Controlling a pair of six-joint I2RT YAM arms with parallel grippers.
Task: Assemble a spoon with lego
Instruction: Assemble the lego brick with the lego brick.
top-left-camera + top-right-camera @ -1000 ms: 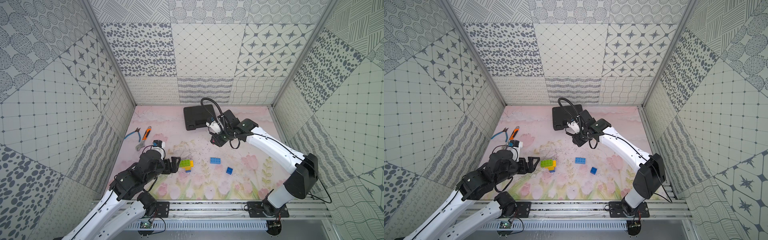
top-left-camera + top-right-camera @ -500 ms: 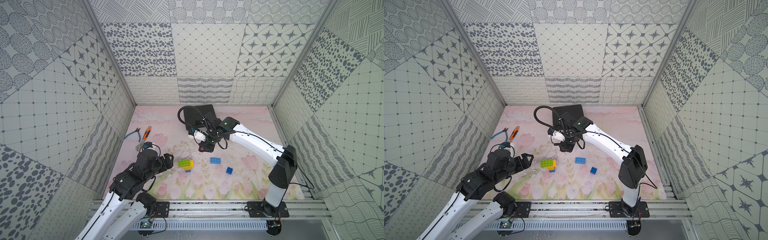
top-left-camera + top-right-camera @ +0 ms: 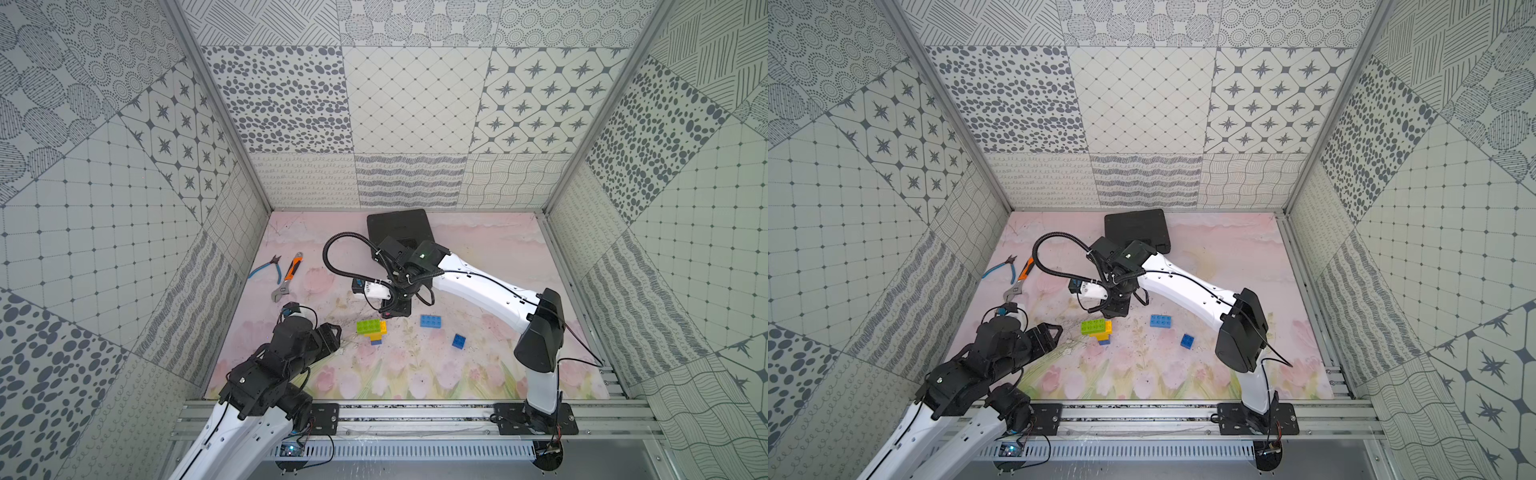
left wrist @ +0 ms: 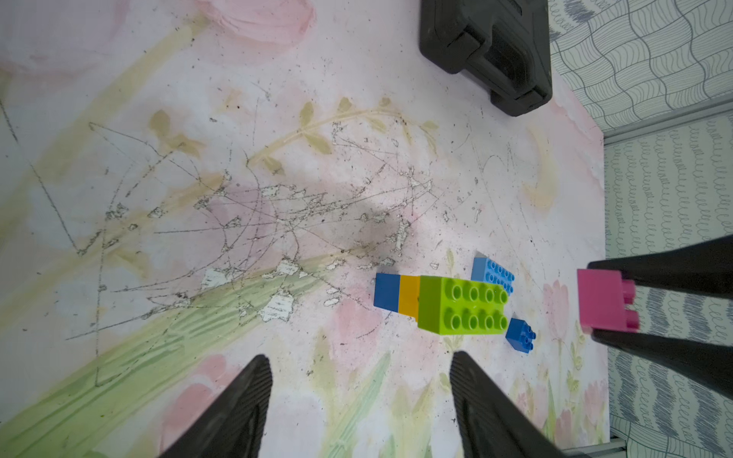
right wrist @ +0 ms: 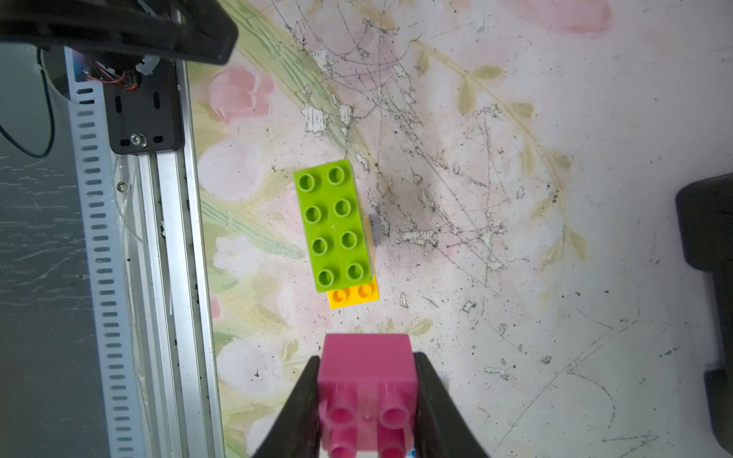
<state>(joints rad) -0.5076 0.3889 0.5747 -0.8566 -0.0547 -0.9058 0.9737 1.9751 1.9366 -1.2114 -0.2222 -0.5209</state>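
A partial spoon (image 3: 371, 328) (image 3: 1096, 327) lies on the mat: a lime green oblong brick (image 4: 462, 305) (image 5: 333, 226) on a yellow and a dark blue one. My right gripper (image 5: 367, 359) (image 3: 385, 321) is shut on a pink brick (image 5: 367, 380) (image 4: 605, 301), held well above the mat beside the stack's far end, apart from it. My left gripper (image 4: 359, 359) (image 3: 336, 332) (image 3: 1055, 332) stands open and empty a short way left of the stack. Loose lego lies to the right: a light blue oblong brick (image 3: 430, 321) (image 3: 1160, 321) and a dark blue square brick (image 3: 459, 340) (image 3: 1187, 340).
A black case (image 3: 399, 226) lies at the back of the mat behind the right arm. An orange-handled wrench (image 3: 289, 277) and blue pliers (image 3: 266, 270) lie at the left wall. The metal rail (image 3: 395, 415) runs along the front edge.
The right arm has swung from beside the black case over to the stack, carrying the pink brick. The left gripper has drawn back from the stack and its jaws have narrowed a little.
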